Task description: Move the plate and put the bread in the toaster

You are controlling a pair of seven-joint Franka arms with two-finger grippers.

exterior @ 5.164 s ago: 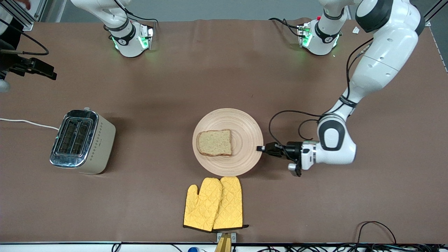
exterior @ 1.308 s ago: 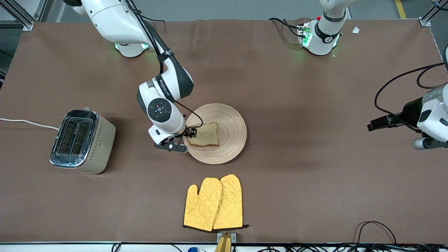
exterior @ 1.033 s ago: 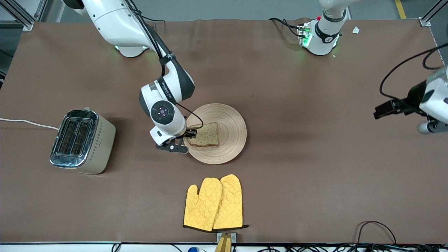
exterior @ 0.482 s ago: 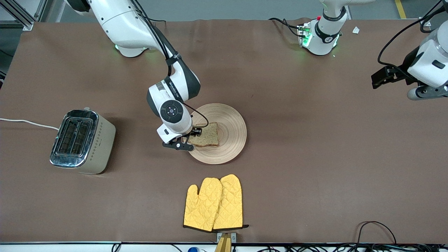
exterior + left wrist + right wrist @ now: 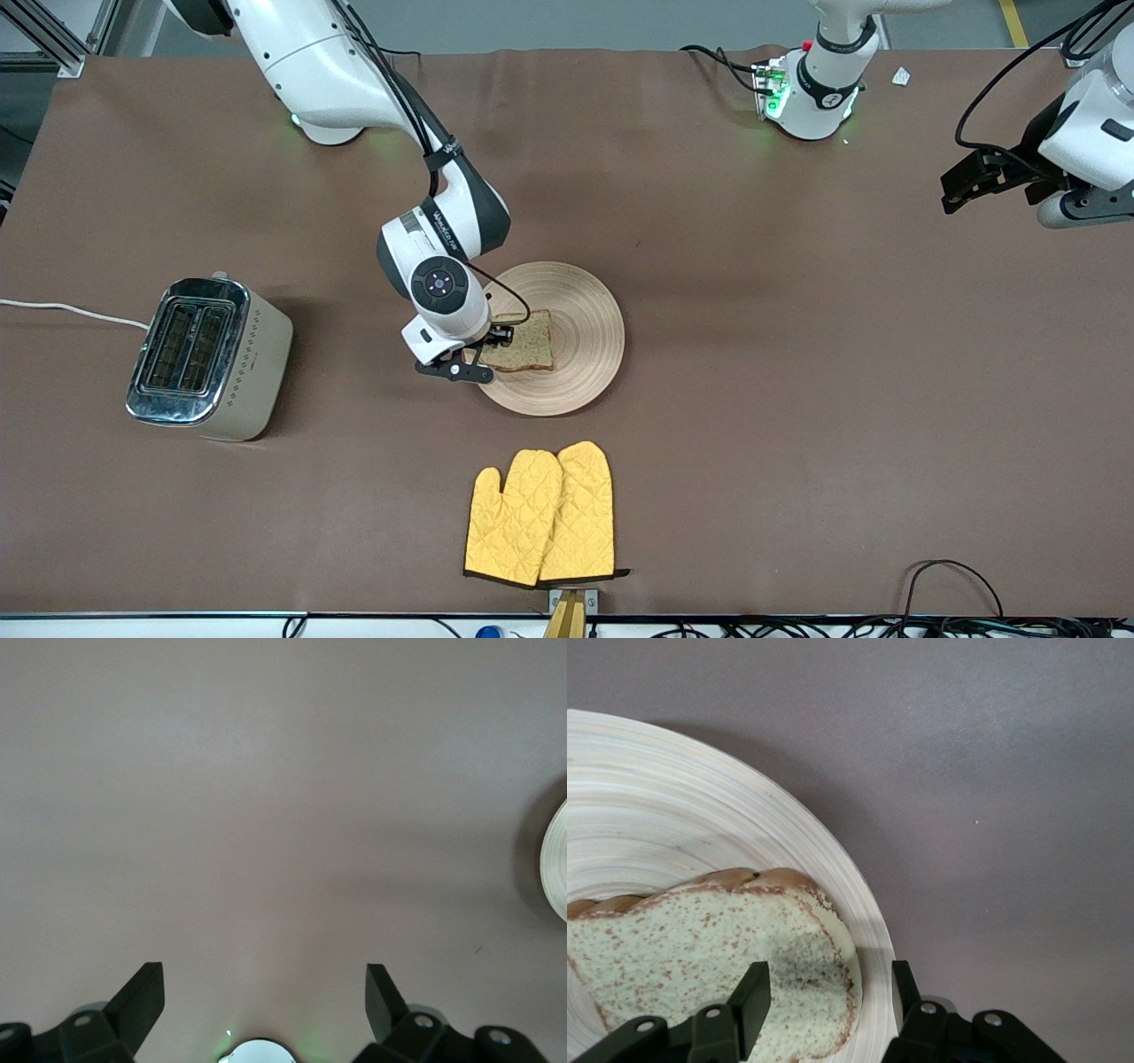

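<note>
The plate (image 5: 580,306) is pale wood, matt, with fine ringed grain. The bread (image 5: 527,341) has a rough speckled crumb and a darker crust. The toaster (image 5: 208,359) has a mirror-bright chrome top and a smooth cream side with small dots. The mitts (image 5: 540,514) are quilted yellow cloth. The worktop (image 5: 797,399) is matt brown, faintly creased. The arms wear glossy white plastic shells.

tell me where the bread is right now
The bread lies on the plate mid-table, at its edge toward the toaster, with the right gripper at it.
</note>
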